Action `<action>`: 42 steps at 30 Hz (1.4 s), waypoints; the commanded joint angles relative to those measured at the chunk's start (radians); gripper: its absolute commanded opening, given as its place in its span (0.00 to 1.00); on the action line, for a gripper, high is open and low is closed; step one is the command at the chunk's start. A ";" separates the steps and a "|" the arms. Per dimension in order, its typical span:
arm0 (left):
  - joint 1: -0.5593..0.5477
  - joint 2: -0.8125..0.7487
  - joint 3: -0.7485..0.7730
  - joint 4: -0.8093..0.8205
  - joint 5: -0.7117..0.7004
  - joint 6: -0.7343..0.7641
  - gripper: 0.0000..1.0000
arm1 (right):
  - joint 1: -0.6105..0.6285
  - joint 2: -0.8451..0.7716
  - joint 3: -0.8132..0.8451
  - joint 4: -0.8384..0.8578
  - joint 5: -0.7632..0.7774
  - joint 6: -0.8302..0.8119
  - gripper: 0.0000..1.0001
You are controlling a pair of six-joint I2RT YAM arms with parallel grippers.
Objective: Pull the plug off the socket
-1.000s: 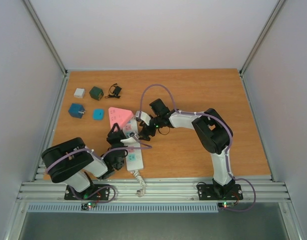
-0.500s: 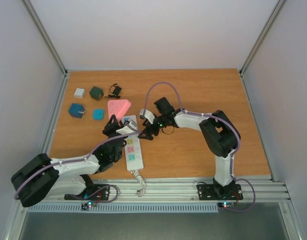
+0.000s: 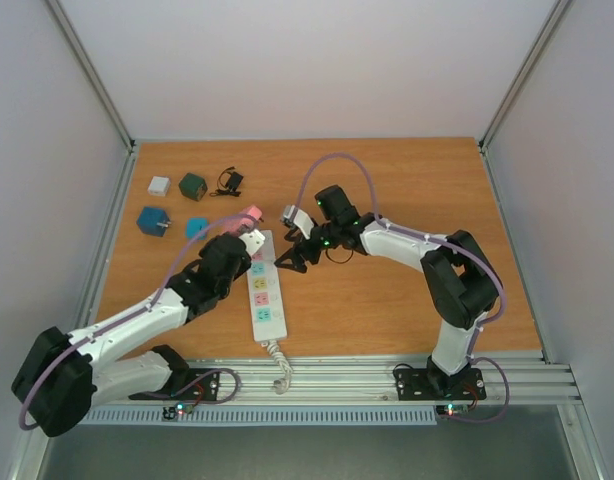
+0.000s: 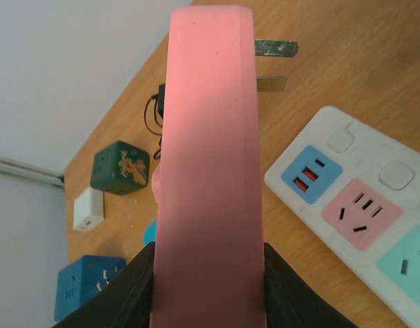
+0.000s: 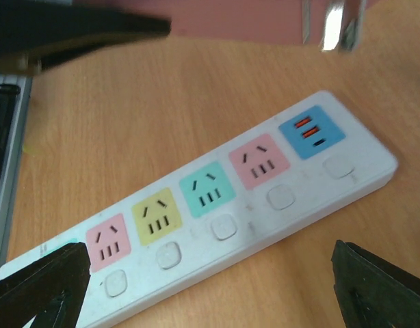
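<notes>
Looking from above, we see the socket (image 3: pixel 266 291) lying flat on the wooden table (image 3: pixel 387 290), a little left of the middle of the frame. Its white cord (image 3: pixel 278 362) runs toward the lower edge, and its coloured faces show uncovered except at the upper end, where the left gripper hides them.

The pink plug (image 3: pixel 249 217) is in the air just beyond the upper end of the socket. The left gripper (image 4: pixel 208 249) pinches it on both flat sides. In the left wrist view its metal prongs (image 4: pixel 275 48) stick out free at the upper right, touching nothing.

The right gripper (image 5: pixel 206 254) hangs well above the table by the socket's right edge, with its jaws spread wide. In its own view the black fingers (image 5: pixel 39 283) stand in the two lower corners, and they do not touch the strip.

Other things stand in the upper left of the top view, well apart from the socket:
- a white cube (image 3: pixel 159 185)
- a dark green cube (image 3: pixel 193 185)
- a black adapter (image 3: pixel 230 181) with a thin cord
- a blue cube (image 3: pixel 152 221)
- a small turquoise piece (image 3: pixel 195 228), just left of the plug
</notes>
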 commanded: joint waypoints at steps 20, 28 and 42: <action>0.377 -0.049 0.175 -0.230 0.219 -0.128 0.01 | 0.370 0.206 0.189 -0.082 0.331 -0.133 0.99; 0.434 -0.030 0.194 -0.242 0.273 -0.131 0.01 | 0.392 0.306 0.222 -0.182 0.407 -0.233 0.98; 0.431 0.008 0.160 -0.210 0.290 -0.023 0.01 | 0.263 0.187 0.015 -0.188 0.444 -0.359 0.99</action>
